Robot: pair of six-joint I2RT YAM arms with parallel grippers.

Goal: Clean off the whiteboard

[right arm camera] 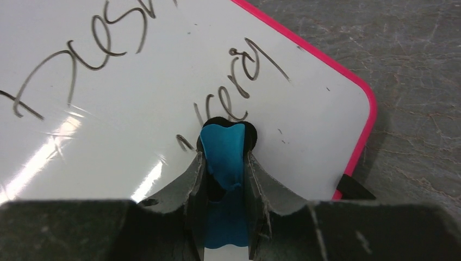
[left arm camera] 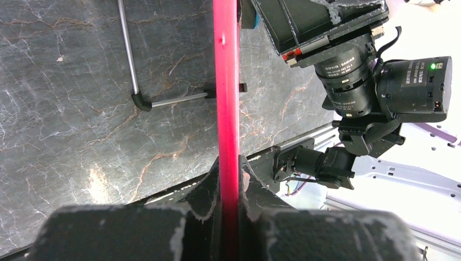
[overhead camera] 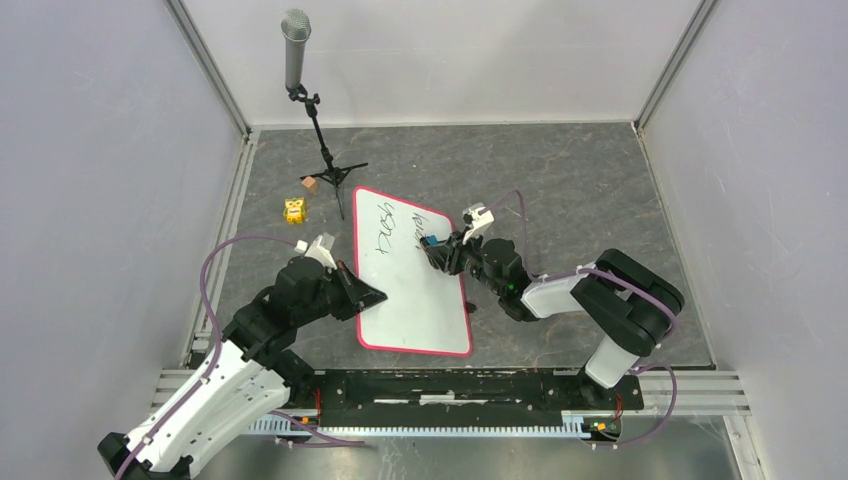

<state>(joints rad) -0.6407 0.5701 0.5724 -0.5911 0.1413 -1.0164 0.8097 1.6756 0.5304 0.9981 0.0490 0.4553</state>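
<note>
The whiteboard (overhead camera: pixel 415 290) lies in the middle of the table, white with a pink-red rim and black handwriting on its far half. My left gripper (overhead camera: pixel 372 296) is shut on its left rim, which shows as a red edge (left arm camera: pixel 227 81) between the jaws in the left wrist view. My right gripper (overhead camera: pixel 432 245) is shut on a small blue eraser (right arm camera: pixel 224 149) and presses its black pad onto the board (right arm camera: pixel 108 119) among the writing (right arm camera: pixel 239 81), near the board's far right corner.
A microphone on a black tripod stand (overhead camera: pixel 318 130) stands behind the board. A small yellow toy (overhead camera: pixel 294 210) and a small brown block (overhead camera: pixel 309 183) lie at the far left. The metal rail (overhead camera: pixel 450 385) runs along the near edge.
</note>
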